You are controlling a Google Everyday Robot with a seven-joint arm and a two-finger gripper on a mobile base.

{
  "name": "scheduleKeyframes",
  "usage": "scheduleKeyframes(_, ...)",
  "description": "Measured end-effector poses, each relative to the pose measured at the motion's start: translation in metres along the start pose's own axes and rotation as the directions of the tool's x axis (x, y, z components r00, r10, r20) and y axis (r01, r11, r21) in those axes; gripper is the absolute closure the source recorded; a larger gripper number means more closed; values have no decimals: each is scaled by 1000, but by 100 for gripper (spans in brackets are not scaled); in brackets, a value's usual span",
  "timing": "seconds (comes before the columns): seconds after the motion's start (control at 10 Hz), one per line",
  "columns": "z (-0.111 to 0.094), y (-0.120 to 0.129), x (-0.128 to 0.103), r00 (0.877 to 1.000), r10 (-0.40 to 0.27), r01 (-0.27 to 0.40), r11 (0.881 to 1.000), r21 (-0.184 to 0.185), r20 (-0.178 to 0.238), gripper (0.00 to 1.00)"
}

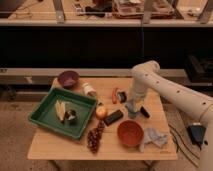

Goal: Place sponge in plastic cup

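My white arm reaches in from the right. My gripper (133, 106) points down over the right middle of the wooden table (60, 150). A pale blue, cup-like object (132, 110) sits right at the gripper's tip; it looks like the plastic cup, but I cannot tell whether it stands on the table or is held. I cannot make out the sponge with certainty. A dark rectangular block (113, 117) lies left of the gripper, beside an orange fruit (101, 112).
A green tray (47, 120) with food items sits at the left. A purple bowl (68, 78) is at the back left, a white bottle (89, 90) beside it. An orange bowl (130, 133), a crumpled blue cloth (154, 138) and grapes (94, 137) lie near the front. A red item (115, 95) lies behind the gripper.
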Motion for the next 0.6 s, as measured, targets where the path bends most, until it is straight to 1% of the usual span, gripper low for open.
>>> scheduleKeyframes(0.4, -2, 7, 7, 1000, 23, -23, 1000, -15, -22, 20)
scheduleKeyframes(0.5, -3, 8, 8, 997, 33, -35, 999, -28, -71, 20)
scheduleKeyframes(0.6, -5, 5, 7, 992, 42, -45, 999, -26, -119, 20)
